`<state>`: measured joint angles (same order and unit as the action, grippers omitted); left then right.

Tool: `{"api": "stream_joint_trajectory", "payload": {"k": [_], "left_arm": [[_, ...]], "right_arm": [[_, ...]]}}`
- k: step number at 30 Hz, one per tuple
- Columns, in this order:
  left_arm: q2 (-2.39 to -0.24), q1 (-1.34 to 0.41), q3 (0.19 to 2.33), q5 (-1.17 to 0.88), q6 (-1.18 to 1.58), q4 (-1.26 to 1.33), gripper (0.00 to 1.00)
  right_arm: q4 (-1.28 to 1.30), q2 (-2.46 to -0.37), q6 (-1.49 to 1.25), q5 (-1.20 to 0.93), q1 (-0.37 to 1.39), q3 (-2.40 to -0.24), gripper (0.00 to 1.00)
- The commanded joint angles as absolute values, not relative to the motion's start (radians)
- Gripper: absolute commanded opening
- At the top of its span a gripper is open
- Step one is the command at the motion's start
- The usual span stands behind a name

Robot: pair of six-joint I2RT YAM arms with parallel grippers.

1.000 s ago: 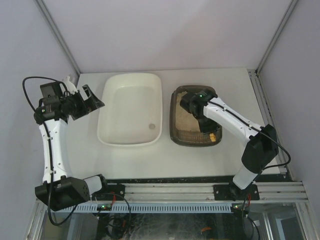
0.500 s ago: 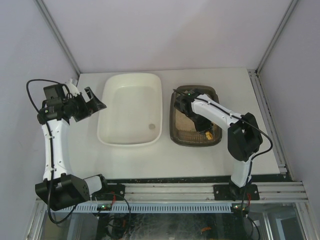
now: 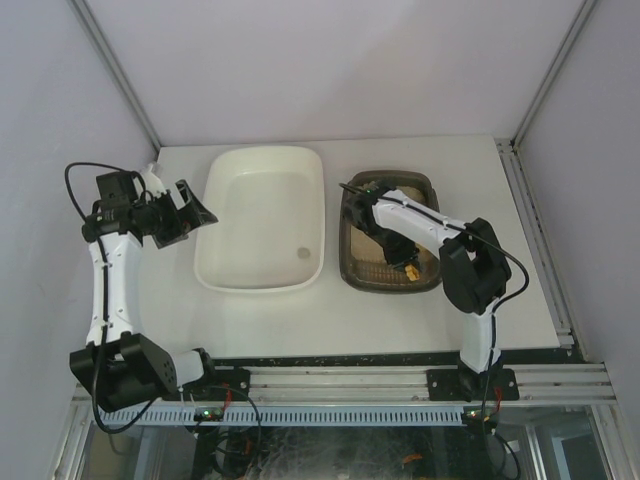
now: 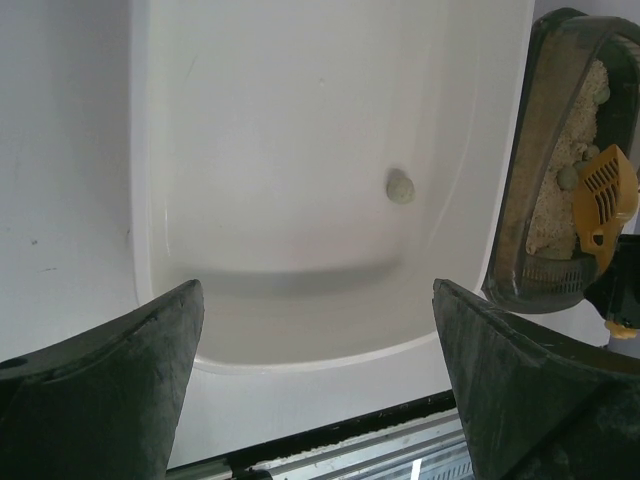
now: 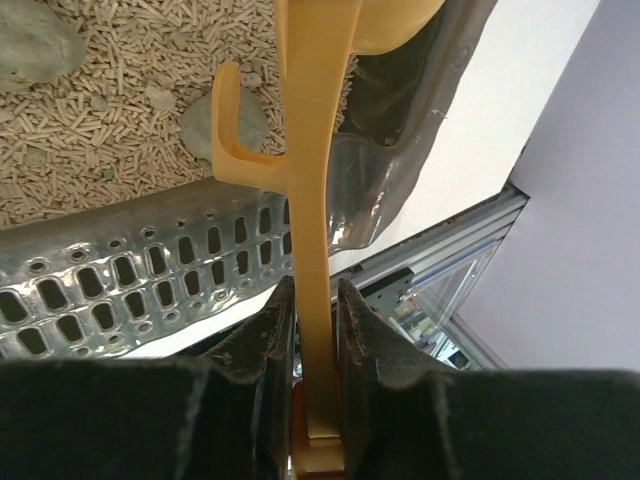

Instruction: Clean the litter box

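The right pincer is clamped on the flat handle of a yellow scoop, one finger pressed to each side of it. The handle runs straight out ahead of the fingertips, with a small hook branching off one side. The litter box, a dark grey-brown tray, sits on the white counter directly under this pincer. From the wrist view its glossy wall curves just beyond the fingers. A perforated metal strip lies just in front of the fingers, and past it is beige pellet litter with grey clumps on its surface. The left pincer stands wide open and holds nothing, raised off the counter. Ahead of and below it is the cream-white tub, with one small grey lump on its floor. The tub lies between the two pincers, just beside the litter box, whose rim and slotted scoop head show beyond the left pincer's far finger.
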<state>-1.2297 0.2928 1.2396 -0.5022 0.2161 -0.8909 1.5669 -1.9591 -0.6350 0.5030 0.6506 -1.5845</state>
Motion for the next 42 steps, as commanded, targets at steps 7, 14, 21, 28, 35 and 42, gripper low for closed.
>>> {"api": "stream_joint_trajectory", "payload": {"k": [7,14,21,28,35,42], "left_arm": [[-1.261,0.291,1.22,-0.52,0.186,-0.846,1.0],[-1.285,0.29,1.219,-0.507,0.181,-0.852,1.0],[-1.297,0.289,1.216,-0.503,0.189,-0.851,1.0],[-1.299,0.288,1.211,-0.506,0.193,-0.851,1.0],[-1.299,0.281,1.206,-0.509,0.196,-0.847,1.0],[-1.303,0.274,1.198,-0.515,0.2,-0.836,1.0]], "right_arm": [[1.368,-1.93,-0.551,0.299,0.607,-1.552,0.0],[1.244,-1.911,-0.504,0.14,0.553,-1.527,0.0],[1.162,-1.86,-0.474,-0.019,0.49,-1.525,0.0],[1.156,-1.827,-0.452,-0.039,0.463,-1.526,0.0],[1.128,-1.815,-0.438,-0.035,0.438,-1.478,0.0],[0.961,-1.769,-0.449,-0.134,0.376,-1.368,0.0]]}}
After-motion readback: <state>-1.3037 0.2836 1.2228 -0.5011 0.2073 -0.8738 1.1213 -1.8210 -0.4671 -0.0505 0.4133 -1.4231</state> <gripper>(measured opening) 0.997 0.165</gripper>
